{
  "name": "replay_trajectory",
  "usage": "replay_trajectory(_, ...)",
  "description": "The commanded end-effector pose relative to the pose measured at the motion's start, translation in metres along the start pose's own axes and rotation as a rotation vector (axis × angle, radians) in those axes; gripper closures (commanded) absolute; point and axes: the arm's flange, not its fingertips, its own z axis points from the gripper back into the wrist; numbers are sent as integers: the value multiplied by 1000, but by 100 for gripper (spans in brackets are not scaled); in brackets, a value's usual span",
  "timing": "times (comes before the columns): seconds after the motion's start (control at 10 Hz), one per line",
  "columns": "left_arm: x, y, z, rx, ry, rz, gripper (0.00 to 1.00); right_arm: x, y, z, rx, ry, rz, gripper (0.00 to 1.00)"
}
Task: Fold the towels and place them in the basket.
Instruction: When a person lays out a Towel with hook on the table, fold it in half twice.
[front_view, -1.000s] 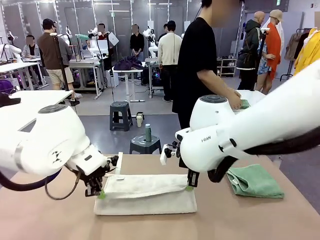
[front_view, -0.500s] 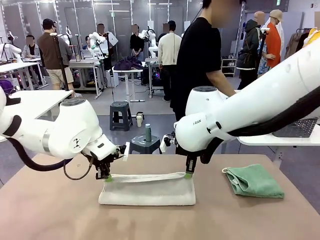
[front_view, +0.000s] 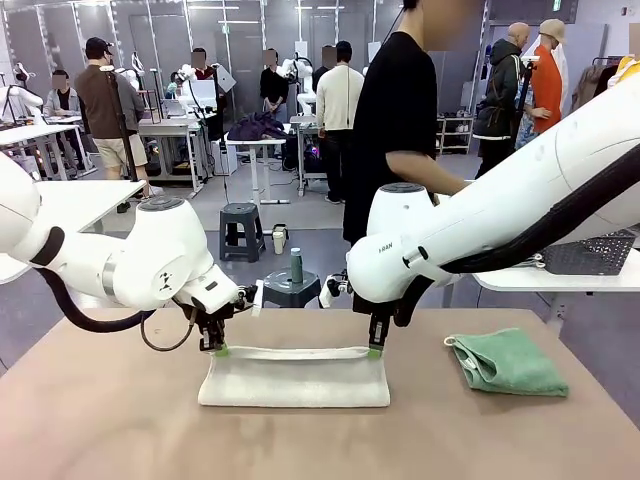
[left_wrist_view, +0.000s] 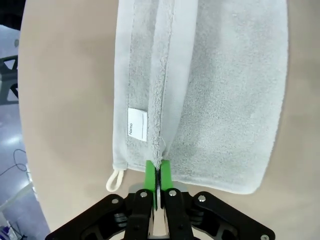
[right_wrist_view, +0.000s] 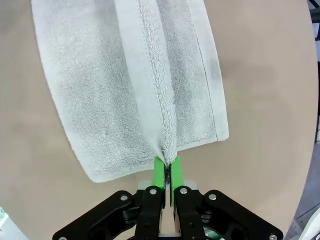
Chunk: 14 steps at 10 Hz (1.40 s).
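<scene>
Cream towel (front_view: 295, 378), white tag (left_wrist_view: 137, 124) reading "Name", left gripper (left_wrist_view: 158, 165) and right gripper (right_wrist_view: 167, 164) each pinching its folded edge.

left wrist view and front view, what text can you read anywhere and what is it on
"Name": on the small white tag sewn to the cream-white towel, printed sideways in this view.
"FRAN": roughly, small dark letters on the right arm's white joint housing; any further letters curve out of sight.
Green sign at the top edge, far back: too small to read.
</scene>
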Motion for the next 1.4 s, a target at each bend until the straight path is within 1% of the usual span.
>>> replay_trajectory(0.0, 9, 7, -2, 27, 44, -5, 52, 7, -4, -1, -45, -3, -14, 66)
replay_trajectory(0.1, 11, 9, 0, 40, 48, -1, 26, 9, -4, 0, -77, 10, -15, 54)
replay_trajectory(0.2, 10, 11, 5, 64, 70, 6, 9, 11, -4, 4, -109, 14, -18, 32)
replay_trajectory(0.3, 8, 12, 11, 86, 87, 7, 0, 10, -5, 8, -151, 28, -24, 18)
replay_trajectory(0.4, 5, 11, 19, 83, 83, 5, 0, 8, -6, 15, -170, 24, -30, 0)
replay_trajectory(0.5, 2, 7, 26, 66, 41, 22, 0, 5, -4, 24, -165, 13, -32, 0)
replay_trajectory(0.6, -1, 3, 34, 51, 20, 63, 10, 3, -1, 30, -133, 18, -72, 0)
replay_trajectory(0.7, -5, -1, 42, -13, 21, 188, 1, -1, 3, 39, -115, 13, -204, 6)
replay_trajectory(0.8, -10, -9, 59, -7, 24, 339, 0, -7, 10, 54, -84, -26, -364, 0)
replay_trajectory(0.9, -16, -23, 78, -11, 25, 466, 0, -12, 20, 65, -68, -55, -528, 0)
replay_trajectory(1.0, -19, -45, 94, -74, -4, 603, 0, -16, 33, 69, -18, -83, -694, 0)
replay_trajectory(1.1, -25, -69, 108, -30, 22, 675, 0, -19, 44, 68, -7, -88, -809, 0)
replay_trajectory(1.2, -31, -96, 122, -29, 20, 738, 0, -22, 52, 60, -29, -99, -938, 0)
replay_trajectory(1.3, -37, -118, 132, -32, -24, 786, 0, -26, 55, 51, -53, -127, -1029, 0)
